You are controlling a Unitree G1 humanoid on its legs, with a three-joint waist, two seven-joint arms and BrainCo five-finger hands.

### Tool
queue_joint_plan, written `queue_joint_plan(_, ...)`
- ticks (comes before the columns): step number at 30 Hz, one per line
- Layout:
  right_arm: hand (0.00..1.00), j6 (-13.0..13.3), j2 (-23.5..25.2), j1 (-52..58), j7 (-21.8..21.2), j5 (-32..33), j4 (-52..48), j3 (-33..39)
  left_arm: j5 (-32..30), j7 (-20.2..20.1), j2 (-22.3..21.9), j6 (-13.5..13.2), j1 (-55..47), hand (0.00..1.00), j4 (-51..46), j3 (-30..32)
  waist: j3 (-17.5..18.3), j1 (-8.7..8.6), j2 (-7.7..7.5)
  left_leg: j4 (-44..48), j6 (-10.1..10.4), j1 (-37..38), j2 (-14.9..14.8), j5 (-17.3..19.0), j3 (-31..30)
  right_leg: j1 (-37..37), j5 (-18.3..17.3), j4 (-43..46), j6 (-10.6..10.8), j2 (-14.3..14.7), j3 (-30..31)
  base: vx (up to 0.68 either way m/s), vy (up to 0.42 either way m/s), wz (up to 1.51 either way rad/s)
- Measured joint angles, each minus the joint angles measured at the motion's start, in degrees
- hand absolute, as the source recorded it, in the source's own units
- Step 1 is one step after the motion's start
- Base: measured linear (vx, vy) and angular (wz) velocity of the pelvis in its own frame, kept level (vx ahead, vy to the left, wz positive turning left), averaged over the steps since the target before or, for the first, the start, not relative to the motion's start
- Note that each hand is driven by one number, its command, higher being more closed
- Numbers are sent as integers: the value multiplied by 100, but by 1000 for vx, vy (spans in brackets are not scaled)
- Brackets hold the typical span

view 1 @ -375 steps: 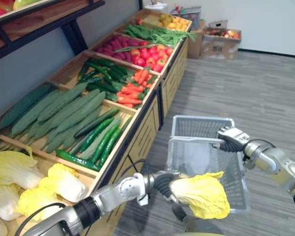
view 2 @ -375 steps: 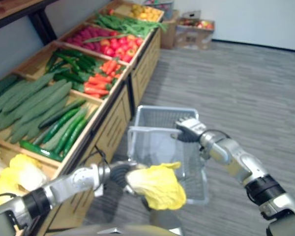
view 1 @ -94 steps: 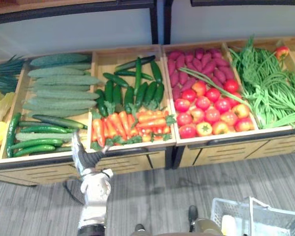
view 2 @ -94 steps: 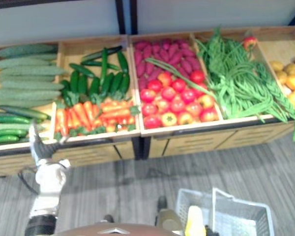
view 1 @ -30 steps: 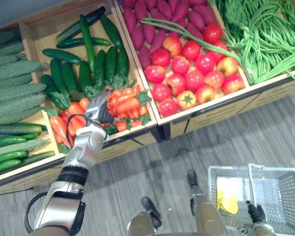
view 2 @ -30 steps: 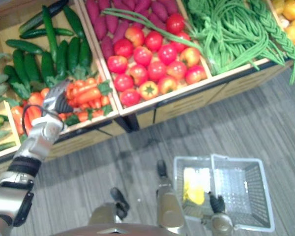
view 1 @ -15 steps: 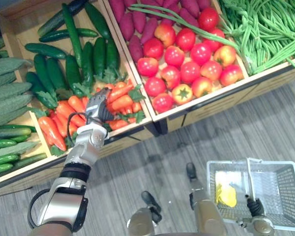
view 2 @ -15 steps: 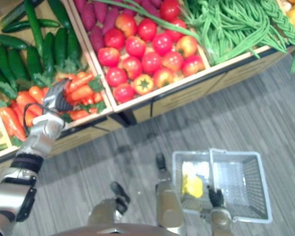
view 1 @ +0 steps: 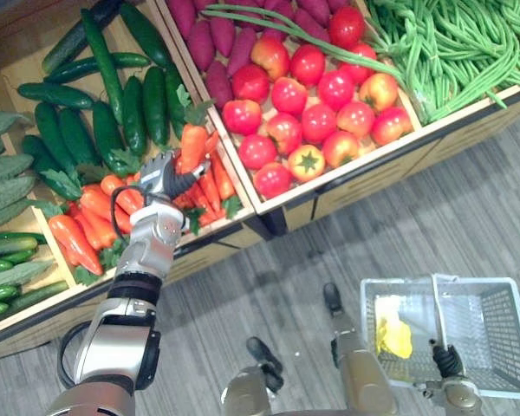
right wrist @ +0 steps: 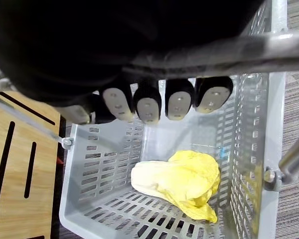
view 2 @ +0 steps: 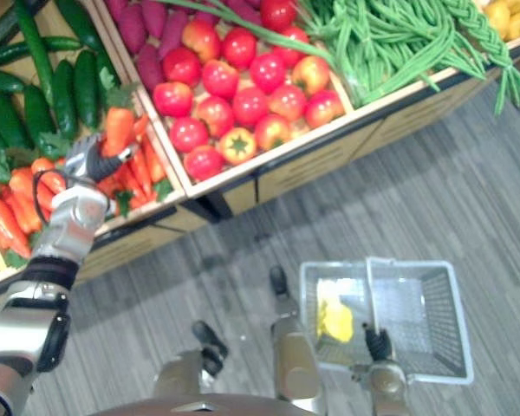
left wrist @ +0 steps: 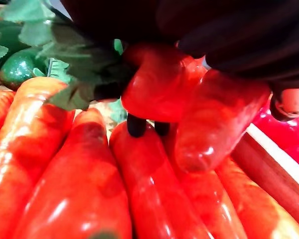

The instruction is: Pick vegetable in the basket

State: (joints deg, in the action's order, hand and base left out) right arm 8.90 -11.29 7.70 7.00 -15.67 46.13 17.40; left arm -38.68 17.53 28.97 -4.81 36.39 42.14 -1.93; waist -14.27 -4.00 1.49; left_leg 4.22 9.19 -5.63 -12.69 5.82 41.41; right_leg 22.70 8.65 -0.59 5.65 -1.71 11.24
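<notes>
My left hand [view 1: 160, 174] is closing on an orange carrot [view 1: 193, 145] with a green top, at the carrot pile [view 1: 94, 213] in the wooden bin. In the left wrist view the carrot [left wrist: 152, 88] sits between dark fingertips over the other carrots [left wrist: 79, 184]. Low on the right, my right hand [view 1: 449, 361] is curled round the handle [right wrist: 224, 50] of the grey wire basket [view 1: 492, 329]. A yellow cabbage [right wrist: 179, 180] lies on the basket's floor.
The wooden bins hold dark cucumbers [view 1: 113, 104], red tomatoes [view 1: 308, 104], purple sweet potatoes [view 1: 212, 43] and green beans [view 1: 451, 43]. The bin's front edge [view 1: 373, 169] runs between the shelf and the grey floor [view 1: 269, 286], above which the basket hangs.
My left hand is now closing on a carrot at the pile. The view has shifted a lot; the basket stays in my right hand.
</notes>
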Motion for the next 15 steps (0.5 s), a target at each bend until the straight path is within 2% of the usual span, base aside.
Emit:
queue_joint_plan(8, 100, -6, 1, 0, 0, -2, 123, 4, -59, -111, 0, 31, -55, 100, -58, -117, 0, -11, -2, 41, -7, 132, -30, 19, -186, -239, 2, -32, 5, -32, -155, -19, -29, 10)
queue_joint_plan(12, 100, -32, 1, 21, -1, -5, 161, 23, -111, -114, 1, 54, -357, 100, -715, -117, 1, 60, -2, 113, -12, 223, -70, 22, -327, -440, 1, -32, 4, -49, -272, -30, -37, 14)
queue_joint_plan(15, 100, -79, 0, 42, -3, -27, 162, 153, -289, -107, 16, 47, -533, 100, -1285, -117, 3, 178, -4, 204, -28, 276, -90, 44, -458, -594, -9, -32, -2, -76, -358, -52, -45, 19)
